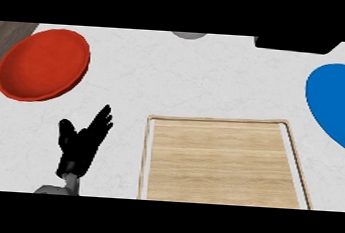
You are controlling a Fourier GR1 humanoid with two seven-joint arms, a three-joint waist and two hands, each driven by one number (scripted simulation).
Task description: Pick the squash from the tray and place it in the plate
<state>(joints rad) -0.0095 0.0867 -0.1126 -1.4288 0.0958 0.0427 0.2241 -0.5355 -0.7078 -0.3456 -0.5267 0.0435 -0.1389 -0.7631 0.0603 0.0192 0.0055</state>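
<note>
Six items showed on the white counter, listed from my left.

One: a red plate, far left, well apart from the tray. I judged it a possible drop-off, set within my left arm's reach.

Two: my left hand, below the red plate and just left of the tray. Its fingers were straight and spread, pointing up, holding nothing. I read it as parked at rest, out of the tray's way.

Three: a wooden tray, centre. Its raised rim was presumably there to stop produce rolling off, and its boards showed bare.

Four: a grey round object, cut by the top edge, unidentified.

Five: a black object, top right, likewise cut off.

Six: a blue plate, far right, partly out of view, the other possible target.

The squash: not seen anywhere, neither in the tray nor on either plate.

My right hand: not in view, so I could not tell what, if anything, it held.
</note>
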